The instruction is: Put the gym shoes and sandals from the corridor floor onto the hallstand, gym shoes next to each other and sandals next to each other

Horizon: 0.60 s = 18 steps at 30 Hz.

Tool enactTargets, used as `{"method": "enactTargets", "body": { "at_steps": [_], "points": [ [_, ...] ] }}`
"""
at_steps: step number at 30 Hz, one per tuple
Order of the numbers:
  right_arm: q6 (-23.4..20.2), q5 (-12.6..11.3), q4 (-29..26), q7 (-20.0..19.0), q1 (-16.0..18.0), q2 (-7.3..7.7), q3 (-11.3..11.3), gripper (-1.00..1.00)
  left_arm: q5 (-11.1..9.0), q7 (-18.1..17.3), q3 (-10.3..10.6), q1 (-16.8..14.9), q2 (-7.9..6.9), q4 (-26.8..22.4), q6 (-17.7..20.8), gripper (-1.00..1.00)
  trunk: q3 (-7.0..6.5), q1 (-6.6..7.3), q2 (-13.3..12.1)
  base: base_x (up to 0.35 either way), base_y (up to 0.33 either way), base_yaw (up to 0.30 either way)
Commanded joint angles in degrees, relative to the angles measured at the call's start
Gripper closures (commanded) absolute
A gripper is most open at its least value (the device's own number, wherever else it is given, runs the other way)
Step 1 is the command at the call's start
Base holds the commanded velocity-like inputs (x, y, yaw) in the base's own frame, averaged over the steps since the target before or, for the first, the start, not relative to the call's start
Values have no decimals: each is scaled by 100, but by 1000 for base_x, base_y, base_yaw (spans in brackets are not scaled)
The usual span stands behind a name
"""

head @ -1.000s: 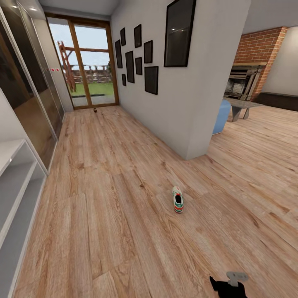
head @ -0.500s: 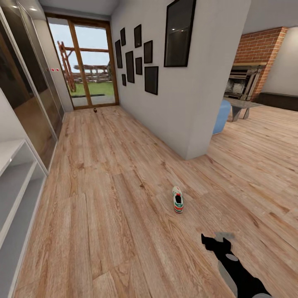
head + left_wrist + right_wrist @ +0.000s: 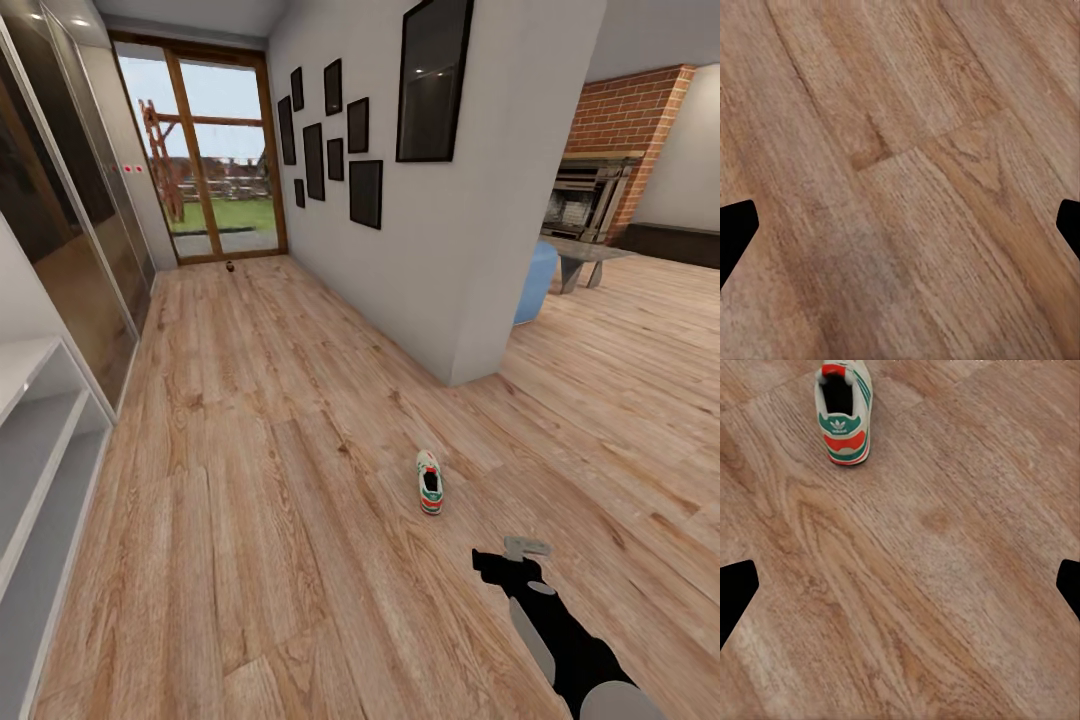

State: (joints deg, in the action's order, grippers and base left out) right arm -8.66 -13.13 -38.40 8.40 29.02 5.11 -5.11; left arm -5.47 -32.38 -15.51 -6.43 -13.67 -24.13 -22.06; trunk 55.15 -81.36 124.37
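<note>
Head view: gym shoe (image 3: 430,482) upright, toe away, heel facing wide-spread right jaws.

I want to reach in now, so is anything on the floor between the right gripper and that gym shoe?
Nothing visible. Bare wood floor lies between the open right gripper and the gym shoe, whose heel faces it.

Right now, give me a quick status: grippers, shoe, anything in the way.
Right gripper open, empty, short of the sneaker. Left gripper open over bare floor. Sneaker upright on the floor, heel toward the robot. Nothing between gripper and sneaker.
</note>
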Motion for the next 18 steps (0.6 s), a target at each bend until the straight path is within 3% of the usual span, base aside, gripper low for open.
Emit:
{"method": "enactTargets", "body": {
  "at_steps": [1,5,6,9,18],
  "points": [
    [-30,-57,-31,43,6,-2,-156,-100,-43,-36,-66,-149,-37,-109,66,-100,5,1,2,0,0,0],
    [-34,-52,-38,59,9,-120,-421,-100,-25,159,-122,-590,-40,-127,111,-100,5,1,2,0,0,0],
    [-38,-44,-53,89,22,-281,-565,-100,7,542,-106,-1145,-8,-104,158,-100,5,1,2,0,0,0],
    [-39,-47,-57,124,79,-340,-609,-100,24,769,-88,-1586,9,-97,329,-100,5,1,2,0,0,0],
    [-39,-59,-53,150,305,-384,-628,-100,31,899,-83,-2235,79,-164,1213,-100,5,1,2,0,0,0]
  ]
}}
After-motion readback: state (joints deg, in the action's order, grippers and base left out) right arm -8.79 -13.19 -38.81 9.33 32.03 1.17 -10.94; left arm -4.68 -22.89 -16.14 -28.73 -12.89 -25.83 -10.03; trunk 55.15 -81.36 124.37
